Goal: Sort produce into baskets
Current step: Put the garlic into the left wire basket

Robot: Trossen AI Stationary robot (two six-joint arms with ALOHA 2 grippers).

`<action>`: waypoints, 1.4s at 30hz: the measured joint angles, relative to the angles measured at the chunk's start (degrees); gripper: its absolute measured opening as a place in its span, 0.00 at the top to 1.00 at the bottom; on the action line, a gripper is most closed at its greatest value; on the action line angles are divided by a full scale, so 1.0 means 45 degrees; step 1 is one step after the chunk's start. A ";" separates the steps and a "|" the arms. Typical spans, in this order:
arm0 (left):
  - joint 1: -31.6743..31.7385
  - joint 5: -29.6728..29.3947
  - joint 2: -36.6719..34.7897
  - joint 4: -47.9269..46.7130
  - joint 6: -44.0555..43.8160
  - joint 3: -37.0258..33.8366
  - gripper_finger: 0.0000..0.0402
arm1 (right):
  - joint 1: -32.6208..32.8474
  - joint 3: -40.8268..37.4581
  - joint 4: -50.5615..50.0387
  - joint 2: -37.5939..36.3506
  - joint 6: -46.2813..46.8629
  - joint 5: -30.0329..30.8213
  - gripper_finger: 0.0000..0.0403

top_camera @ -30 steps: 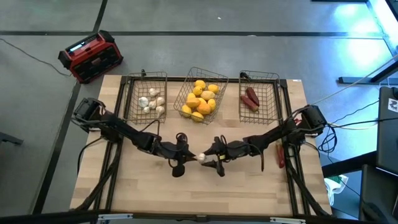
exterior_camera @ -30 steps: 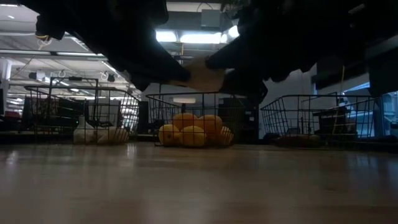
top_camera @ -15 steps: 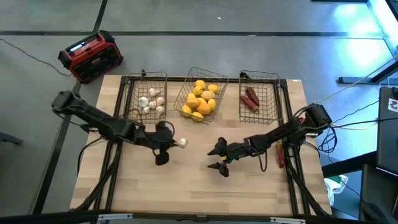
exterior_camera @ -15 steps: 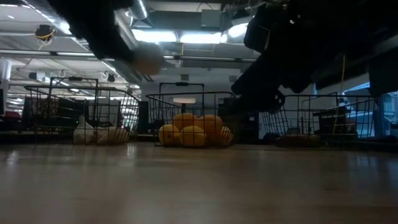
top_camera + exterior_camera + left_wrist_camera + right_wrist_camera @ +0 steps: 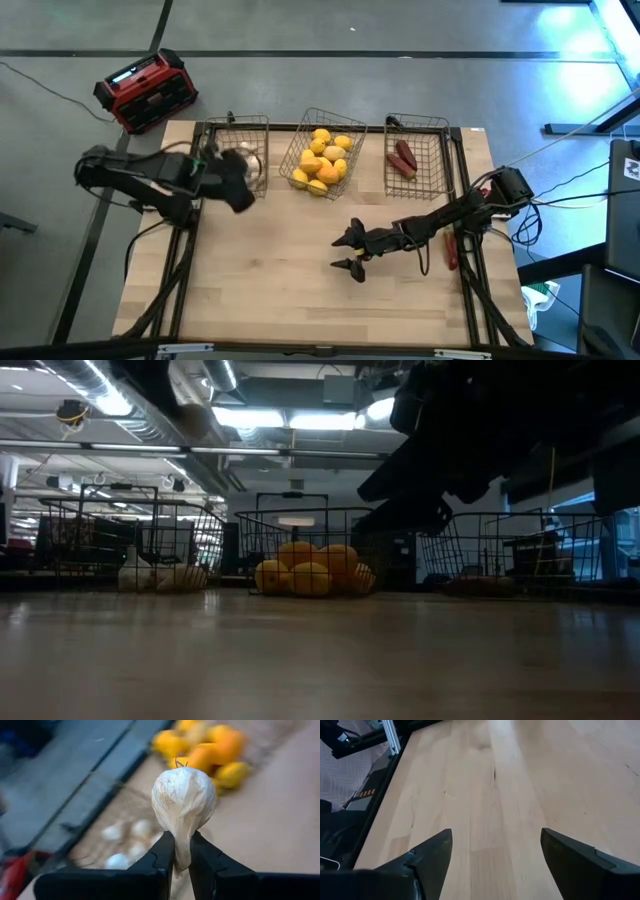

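My left gripper [image 5: 238, 186] is shut on a white papery bulb [image 5: 184, 800] and stands above the near side of the left wire basket [image 5: 236, 128]. Several white bulbs [image 5: 131, 845] lie in that basket. The middle basket [image 5: 322, 118] holds yellow and orange pieces [image 5: 322, 160]. The right basket [image 5: 416, 122] holds dark red pieces [image 5: 404, 157]. My right gripper [image 5: 346, 253] is open and empty over the middle of the table. My left gripper pinches the bulb's narrow neck end [image 5: 182, 854] between its two fingers. The round body stands out beyond the fingertips [image 5: 165, 851]. The bulb is lifted clear, above the basket's white bulbs.
A dark red piece [image 5: 450, 250] lies by the table's right edge beside my right arm. A red-and-black box [image 5: 147, 90] stands on the floor beyond the far left corner. Bare wood [image 5: 300, 290] spreads across the table's near half.
The white bulb was between both grippers at the table's middle. My left gripper has carried it toward the far left, up over the left basket. My right gripper has stayed near the middle, empty.
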 joint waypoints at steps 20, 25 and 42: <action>0.9529 0.3158 0.1146 0.0620 0.3679 0.0402 0.90 | 0.0000 0.0000 0.0117 0.0004 0.0107 0.0090 0.25; 1.0747 0.4592 0.2607 0.0128 0.4138 0.0402 0.90 | 0.0000 0.0000 0.0106 0.0004 0.0339 0.0097 0.25; 1.1992 0.4608 0.6573 -0.0800 0.4848 -0.0005 0.86 | 0.0000 0.0000 0.0092 0.0005 0.0345 0.0612 0.25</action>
